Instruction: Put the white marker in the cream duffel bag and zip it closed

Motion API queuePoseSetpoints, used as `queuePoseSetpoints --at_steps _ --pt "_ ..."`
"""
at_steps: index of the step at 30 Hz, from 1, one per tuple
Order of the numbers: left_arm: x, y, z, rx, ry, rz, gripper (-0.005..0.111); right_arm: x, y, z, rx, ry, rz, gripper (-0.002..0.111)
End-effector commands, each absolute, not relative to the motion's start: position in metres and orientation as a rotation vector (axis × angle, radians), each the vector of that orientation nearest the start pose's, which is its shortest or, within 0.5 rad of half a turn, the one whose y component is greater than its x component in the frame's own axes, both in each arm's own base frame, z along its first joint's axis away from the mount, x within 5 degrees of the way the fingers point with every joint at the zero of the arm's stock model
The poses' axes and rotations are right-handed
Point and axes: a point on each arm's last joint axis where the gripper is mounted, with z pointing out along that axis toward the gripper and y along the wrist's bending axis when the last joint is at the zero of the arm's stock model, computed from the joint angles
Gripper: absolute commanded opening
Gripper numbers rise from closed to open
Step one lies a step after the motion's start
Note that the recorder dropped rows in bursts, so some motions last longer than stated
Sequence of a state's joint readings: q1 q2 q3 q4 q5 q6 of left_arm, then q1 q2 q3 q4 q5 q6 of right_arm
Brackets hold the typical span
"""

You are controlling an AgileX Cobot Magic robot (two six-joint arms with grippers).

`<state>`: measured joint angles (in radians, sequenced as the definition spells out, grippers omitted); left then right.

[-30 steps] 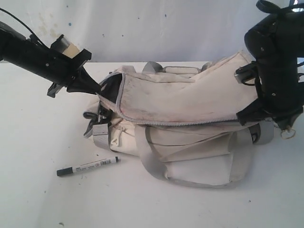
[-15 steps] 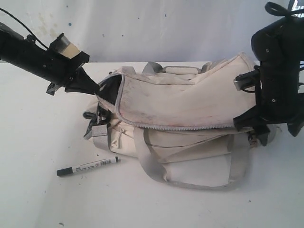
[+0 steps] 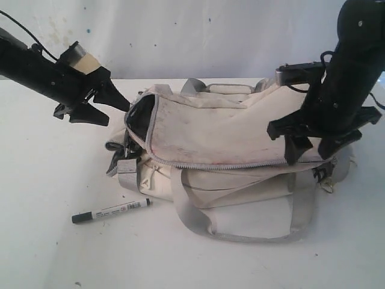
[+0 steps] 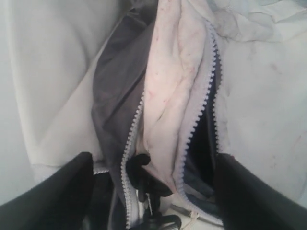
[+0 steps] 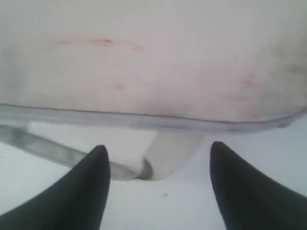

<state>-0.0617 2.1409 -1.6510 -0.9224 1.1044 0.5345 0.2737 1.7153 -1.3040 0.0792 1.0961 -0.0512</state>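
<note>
Left tool [image 3: 118, 115] and right tool [image 3: 308, 154] gape empty at the soft cream fabric duffel bag [image 3: 252, 218], whose unheld flap [image 3: 210, 129] may sag shut while the slim white marker [image 3: 111, 211] lies on the desk [image 3: 48, 174] alongside.

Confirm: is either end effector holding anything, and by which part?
Nothing is held. Left end effector is open at the unzipped end of the cream duffel bag, right end effector open by its flap edge. The white marker lies on the table.

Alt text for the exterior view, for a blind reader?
A cream duffel bag lies unzipped on a white table, the open left gripper and open right gripper at its ends, empty. The white marker lies on the table in front.
</note>
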Motion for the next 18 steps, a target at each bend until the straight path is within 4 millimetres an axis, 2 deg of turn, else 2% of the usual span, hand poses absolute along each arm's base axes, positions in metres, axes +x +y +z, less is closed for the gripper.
queuePoseSetpoints --at_steps 1,3,8,13,18 --pt "0.430 -0.082 0.221 0.243 2.714 -0.935 0.075 0.322 0.120 0.257 -0.509 2.849 0.460 0.056" --pt "0.427 -0.078 0.227 0.265 2.739 -0.865 0.073 0.321 0.131 0.258 -0.592 2.787 0.502 0.056" --pt "0.421 -0.074 0.238 0.264 2.751 -0.791 0.070 0.319 0.166 0.261 -0.802 2.593 0.477 0.056" --pt "0.406 -0.069 0.228 0.228 2.770 -0.727 0.069 0.316 0.198 0.256 -0.891 2.471 0.467 0.056" --pt "0.380 -0.060 0.226 0.206 2.761 -0.598 0.064 0.312 0.223 0.246 -1.016 2.374 0.444 0.057"
